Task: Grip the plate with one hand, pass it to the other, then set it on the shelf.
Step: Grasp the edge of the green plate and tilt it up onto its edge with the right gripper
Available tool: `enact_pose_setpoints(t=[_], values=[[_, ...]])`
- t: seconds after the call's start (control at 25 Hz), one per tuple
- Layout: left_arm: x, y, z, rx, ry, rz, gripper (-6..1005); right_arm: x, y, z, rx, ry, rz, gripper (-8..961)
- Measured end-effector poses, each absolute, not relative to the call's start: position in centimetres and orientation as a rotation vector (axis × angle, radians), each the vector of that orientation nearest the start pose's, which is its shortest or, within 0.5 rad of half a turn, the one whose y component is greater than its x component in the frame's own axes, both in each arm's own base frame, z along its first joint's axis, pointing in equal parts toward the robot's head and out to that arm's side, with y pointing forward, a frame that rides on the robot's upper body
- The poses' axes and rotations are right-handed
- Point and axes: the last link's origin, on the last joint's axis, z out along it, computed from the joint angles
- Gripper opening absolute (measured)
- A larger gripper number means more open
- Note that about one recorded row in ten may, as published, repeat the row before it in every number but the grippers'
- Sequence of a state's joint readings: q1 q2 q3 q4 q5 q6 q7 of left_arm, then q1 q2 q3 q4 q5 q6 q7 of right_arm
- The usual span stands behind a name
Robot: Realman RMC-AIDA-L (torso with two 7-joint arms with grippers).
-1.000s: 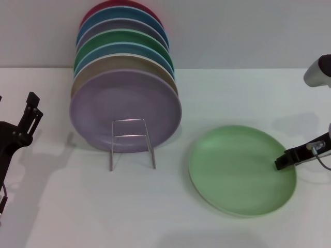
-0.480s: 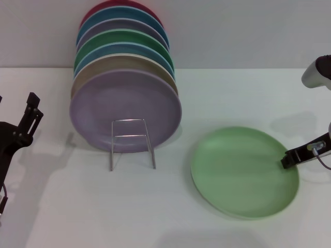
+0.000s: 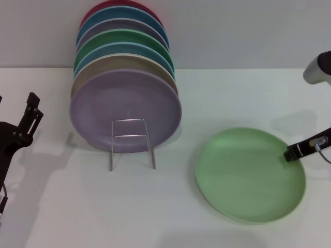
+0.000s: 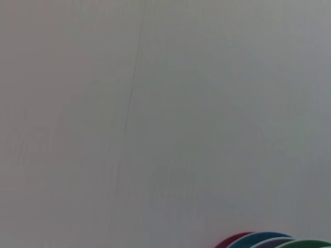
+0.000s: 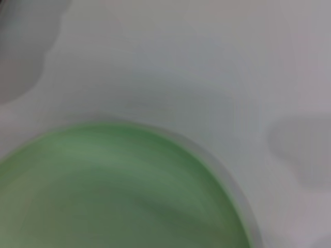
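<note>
At the far left the left gripper (image 3: 23, 121) is parked above the desk (image 3: 62, 206), well apart from everything, and its jaws stand apart; it looks to be waiting as the receiving side of the hand-over. Next comes the row of upright plates (image 3: 124, 67), leaning one against another toward the wall, with the lilac plate (image 3: 125, 110) at the front. Just before that lilac plate stands the shelf (image 3: 132, 142), a thin silver wire loop on two legs; nothing rests against its front side, which is probably where the task's plate belongs. Further right the plate (image 3: 250, 174) lies flat on the desk, pale green, well apart from the shelf and not yet lifted. At its right edge the right gripper (image 3: 297, 151) reaches in low from the side, its dark tip pinching the rim, likely because a flat plate offers only its edge to hold; it is clamped there. The right wrist view shows only a large part of the plate, with its rim, and bare desk.
</note>
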State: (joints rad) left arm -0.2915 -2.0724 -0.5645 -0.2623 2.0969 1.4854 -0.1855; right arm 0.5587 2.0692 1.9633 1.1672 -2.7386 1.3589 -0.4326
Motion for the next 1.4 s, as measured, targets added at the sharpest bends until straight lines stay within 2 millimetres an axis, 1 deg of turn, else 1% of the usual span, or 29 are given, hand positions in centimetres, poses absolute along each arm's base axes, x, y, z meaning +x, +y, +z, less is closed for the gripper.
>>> enact_pose_setpoints(t=[0.2,0.28,0.4,0.48,0.6,0.96,1.2,1.36,1.4], values=[[-31.1,27.4,-1.3,-1.529,-0.467,-0.975,825,25.3,37.7,4.4,-2.137,1.232,-0.303,74],[-31.0,27.4,-1.3,-1.528,-0.468,-0.978,825,24.6,37.8,5.7,-2.108,1.166,-0.239,69],[-31.0,27.4,-1.3,-1.528,-0.468,-0.979,825,24.2,37.8,6.3,-2.099,1.120,-0.199,62],[-31.0,27.4,-1.3,-1.525,-0.468,-0.981,825,23.2,37.8,7.1,-2.086,1.028,-0.151,36],[-31.0,27.4,-1.2,-1.519,-0.468,-0.982,825,23.0,38.0,7.3,-2.077,0.990,-0.139,-3],[-30.9,27.6,-1.0,-1.506,-0.467,-0.985,825,22.7,38.2,7.0,-2.092,0.986,-0.154,-1],[-30.9,27.9,-0.9,-1.507,-0.461,-0.985,825,23.1,38.2,6.8,-2.104,1.047,-0.188,0],[-30.8,28.0,-0.9,-1.507,-0.457,-0.987,825,23.6,38.0,6.9,-2.111,1.121,-0.218,156],[-30.8,28.0,-0.9,-1.507,-0.457,-0.987,825,23.8,38.0,6.9,-2.108,1.131,-0.226,175]])
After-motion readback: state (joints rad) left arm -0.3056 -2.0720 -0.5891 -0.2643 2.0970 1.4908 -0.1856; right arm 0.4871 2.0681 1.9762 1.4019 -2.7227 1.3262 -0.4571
